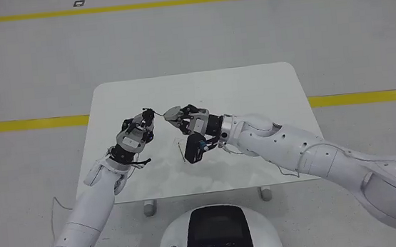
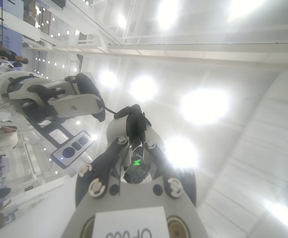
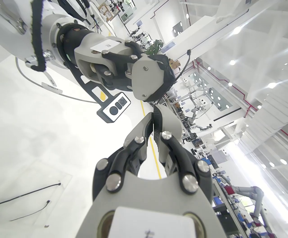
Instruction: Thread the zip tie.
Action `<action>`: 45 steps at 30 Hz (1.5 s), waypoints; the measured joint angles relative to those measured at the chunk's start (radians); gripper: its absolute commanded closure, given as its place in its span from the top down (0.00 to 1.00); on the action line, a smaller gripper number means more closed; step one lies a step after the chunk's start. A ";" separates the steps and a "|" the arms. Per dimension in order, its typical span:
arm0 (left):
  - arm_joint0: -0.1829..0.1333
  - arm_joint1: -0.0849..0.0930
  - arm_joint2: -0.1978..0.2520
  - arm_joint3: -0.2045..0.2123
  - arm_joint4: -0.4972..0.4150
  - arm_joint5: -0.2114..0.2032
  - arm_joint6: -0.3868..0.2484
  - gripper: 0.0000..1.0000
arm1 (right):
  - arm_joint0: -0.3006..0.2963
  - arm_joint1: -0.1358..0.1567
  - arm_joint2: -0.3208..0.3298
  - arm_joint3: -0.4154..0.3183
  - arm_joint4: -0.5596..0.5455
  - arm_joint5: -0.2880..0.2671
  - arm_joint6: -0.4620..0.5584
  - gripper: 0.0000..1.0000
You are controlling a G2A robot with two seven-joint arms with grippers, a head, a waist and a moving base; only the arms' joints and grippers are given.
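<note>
While both pairs of fingers are pinching one thin strap up off the surface (image 1: 252, 89), the risk I'm seeing is the zip tie (image 2: 109, 110) slipping or twisting in the grip, since only a short stretch is showing between them. Left fingers (image 2: 115, 128) are clamping shut on it, with what looks like the head end sticking out free beyond them. Right fingers (image 3: 168, 121) are squeezing shut on the strand just beside them, so any pull apart is likely dragging it out before the threading is getting done.
</note>
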 measured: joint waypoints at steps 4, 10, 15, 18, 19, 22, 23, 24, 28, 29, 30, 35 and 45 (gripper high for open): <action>0.000 0.000 0.000 0.000 0.000 0.000 0.000 0.00 | 0.003 0.001 0.000 -0.001 0.000 -0.011 0.004 0.00; 0.000 0.000 0.000 0.000 0.000 0.000 0.000 0.00 | 0.007 0.004 0.000 -0.001 0.000 -0.031 0.007 0.00; 0.000 0.000 0.000 0.000 0.000 0.000 0.000 0.00 | 0.011 0.006 0.000 -0.004 0.000 -0.056 0.011 0.00; 0.000 0.000 0.000 0.000 0.000 0.000 0.000 0.00 | 0.013 0.007 0.000 -0.006 0.000 -0.075 0.017 0.00; 0.000 0.000 0.000 0.000 0.000 0.000 0.000 0.00 | 0.012 0.007 0.000 -0.007 0.000 -0.081 0.019 0.00; 0.000 0.000 0.000 0.000 0.000 0.000 0.000 0.00 | 0.012 0.007 0.000 -0.008 0.000 -0.091 0.023 0.00; 0.000 0.000 0.000 0.000 0.000 0.000 0.000 0.00 | 0.013 0.007 0.000 -0.008 0.000 -0.094 0.024 0.00; 0.000 0.000 0.000 0.000 0.000 0.000 0.000 0.00 | 0.013 0.007 0.000 -0.008 0.000 -0.096 0.024 0.00; 0.000 0.000 0.000 0.000 0.000 0.000 0.000 0.00 | 0.014 0.008 0.000 -0.009 0.000 -0.107 0.028 0.00; 0.000 0.000 0.000 0.000 0.000 0.000 0.000 0.00 | 0.015 0.008 0.000 -0.009 0.000 -0.110 0.028 0.00; 0.000 0.000 0.000 0.000 0.000 0.000 0.000 0.00 | 0.015 0.008 0.000 -0.009 0.000 -0.114 0.029 0.00; 0.000 0.000 0.000 0.000 0.000 0.000 0.000 0.00 | 0.020 0.009 0.000 -0.014 0.000 -0.139 0.037 0.00; 0.000 0.000 0.000 0.000 0.000 0.000 0.000 0.00 | 0.027 0.012 0.000 -0.024 0.000 -0.175 0.052 0.00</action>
